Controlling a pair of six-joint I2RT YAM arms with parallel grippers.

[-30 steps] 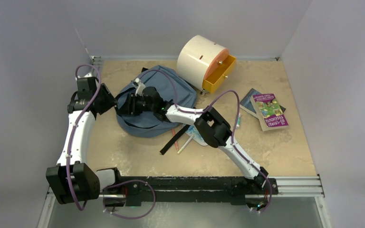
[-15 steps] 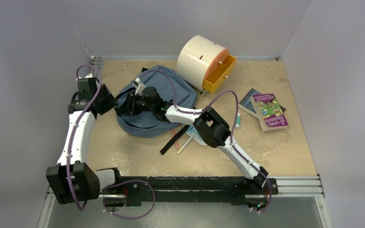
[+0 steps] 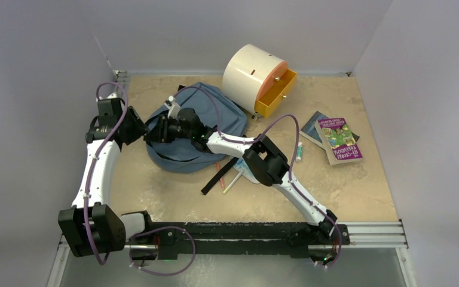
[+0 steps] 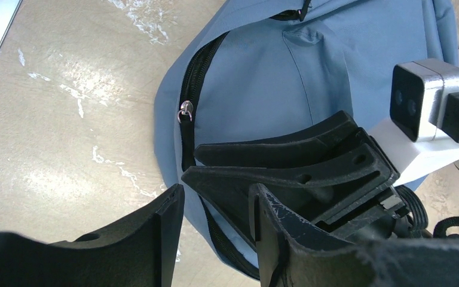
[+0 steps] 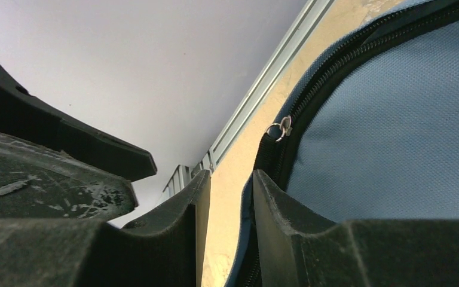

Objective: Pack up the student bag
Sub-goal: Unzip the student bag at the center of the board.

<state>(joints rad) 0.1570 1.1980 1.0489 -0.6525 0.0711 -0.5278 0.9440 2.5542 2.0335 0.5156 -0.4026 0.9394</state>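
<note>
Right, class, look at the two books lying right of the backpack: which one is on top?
The purple-and-green book is on top. The dark blue-grey book lies under it, with only its left part showing.

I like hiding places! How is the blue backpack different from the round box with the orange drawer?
The student bag is blue and lies slumped flat; the cabinet is cream, round and stands taller. The bag has a black strap; the cabinet has an orange drawer pulled out. Both sit on the table.
</note>
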